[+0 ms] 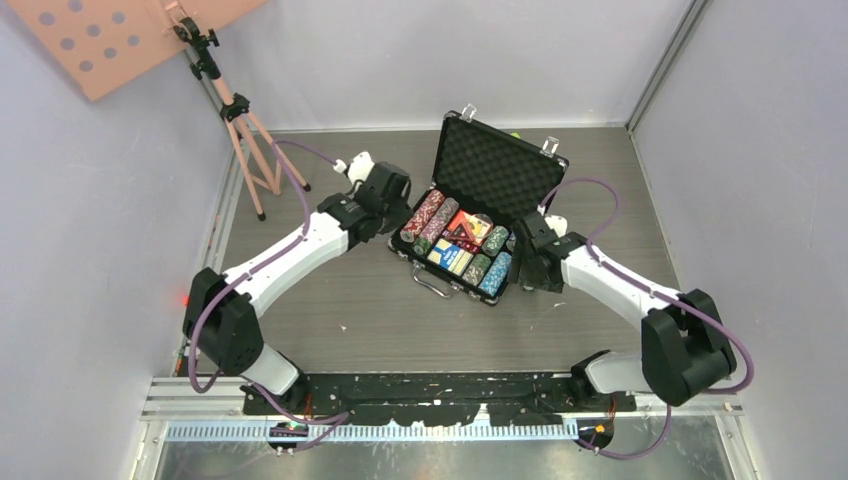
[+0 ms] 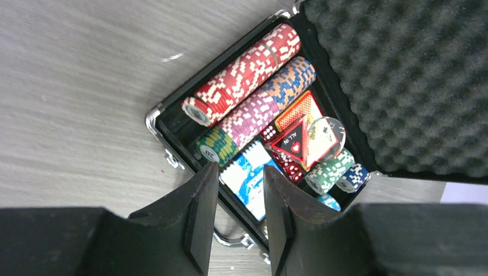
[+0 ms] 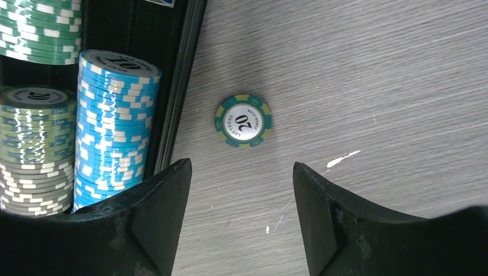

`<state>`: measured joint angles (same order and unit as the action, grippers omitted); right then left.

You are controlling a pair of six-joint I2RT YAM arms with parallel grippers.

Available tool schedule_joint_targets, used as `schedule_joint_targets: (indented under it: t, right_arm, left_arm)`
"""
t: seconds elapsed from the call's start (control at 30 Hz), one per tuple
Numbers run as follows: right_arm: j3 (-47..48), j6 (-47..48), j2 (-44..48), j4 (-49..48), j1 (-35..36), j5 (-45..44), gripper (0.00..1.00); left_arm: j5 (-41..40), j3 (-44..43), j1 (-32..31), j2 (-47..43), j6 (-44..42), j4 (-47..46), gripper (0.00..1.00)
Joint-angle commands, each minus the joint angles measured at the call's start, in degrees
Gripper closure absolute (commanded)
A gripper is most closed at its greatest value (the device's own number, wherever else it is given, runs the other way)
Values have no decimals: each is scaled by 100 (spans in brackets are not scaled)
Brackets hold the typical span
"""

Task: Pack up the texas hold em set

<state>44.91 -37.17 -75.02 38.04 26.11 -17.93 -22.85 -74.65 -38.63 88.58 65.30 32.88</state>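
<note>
**A:** How far along is the packing?

**B:** Nearly done, I'd say. The case point(image 1: 497, 170) lies open on the surface point(image 1: 330, 300) with its lid up. Chip rows point(image 2: 241, 75) fill it, with a deck point(image 2: 247, 172) and dice point(image 2: 290, 169) in the middle. One green chip point(image 3: 243, 121) lies flat on the surface, just outside the case's right wall.

**A:** And the right fingers?

**B:** The right fingers point(image 3: 164, 218) are wide apart and empty. They hang over that chip, one to each side of it, and one is close by the blue stack point(image 3: 115, 126).

**A:** The left?

**B:** The left fingers point(image 2: 201, 213) are slightly apart and hold nothing. They sit above the case's near left corner.

**A:** What's next?

**B:** Probably drop down and pinch the chip by its rim. It lies flat, so the tips must reach the surface. Then lift it into a row with room, and shut the lid afterwards.
</note>
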Motion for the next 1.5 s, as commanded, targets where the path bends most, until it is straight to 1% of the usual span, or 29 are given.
schedule_joint_targets:
  t: [0.0,0.07,0.17,0.23,0.3,0.37,0.57,0.73,0.8,0.83,0.87,0.9,0.97,1.03,1.1,1.2,1.3,1.4,1.43,1.47]
  right_arm:
    - [282,44,-299,-194,-29,110,31]
    - [291,20,-423,-224,-102,92,32]
    - [198,6,-535,-399,-329,376,34]
    - [145,16,-630,-526,-401,459,34]
    - [182,37,-767,-575,-424,483,35]
    - [189,42,-904,-645,-450,508,35]
    - [174,97,-1230,-820,-559,549,37]
    - [202,70,-1482,-765,-675,403,39]
    - [188,45,-1470,-744,-689,378,41]
    - [191,35,-1453,-736,-692,378,46]
    - [182,34,-1449,-732,-698,398,48]
    - [179,34,-1444,-725,-701,419,53]
    - [146,30,-1445,-731,-713,492,55]
    - [47,-7,-1412,-765,-743,567,55]
    - [-44,-48,-1321,-824,-784,669,54]
    - [-127,-82,-1075,-828,-831,726,57]
    - [-23,-42,-793,-583,-835,725,57]
    - [142,52,-303,-265,-835,683,59]
    - [229,104,-76,-113,-835,685,59]
    - [278,135,39,-43,-835,694,61]
  left_arm:
    - [931,218,334,-400,-1761,-772,64]
    - [1897,297,507,-446,-2372,-1097,64]
    - [3082,324,676,-467,-2964,-1164,60]
    - [3475,417,734,-500,-3155,-1249,57]
    - [3660,538,786,-570,-3197,-1373,53]
    - [3795,668,852,-645,-3182,-1509,48]
    - [4088,831,1039,-816,-3212,-1618,45]
    - [4155,873,1090,-918,-3278,-1623,44]
    - [4166,873,1107,-950,-3294,-1610,44]
    - [4173,878,1116,-955,-3307,-1610,44]
    - [4183,877,1127,-963,-3313,-1606,44]
    - [4190,874,1136,-964,-3316,-1595,44]
    - [4214,882,1154,-959,-3315,-1593,44]
    - [4235,889,1165,-958,-3327,-1593,43]
    - [4249,900,1170,-958,-3323,-1592,43]
    - [4296,904,1174,-955,-3322,-1596,43]
    - [4465,801,1169,-814,-3324,-1529,40]
    - [4632,658,1170,-651,-3291,-1425,39]
    - [4704,646,1166,-621,-3255,-1459,37]
    - [4774,645,1165,-578,-3200,-1516,35]
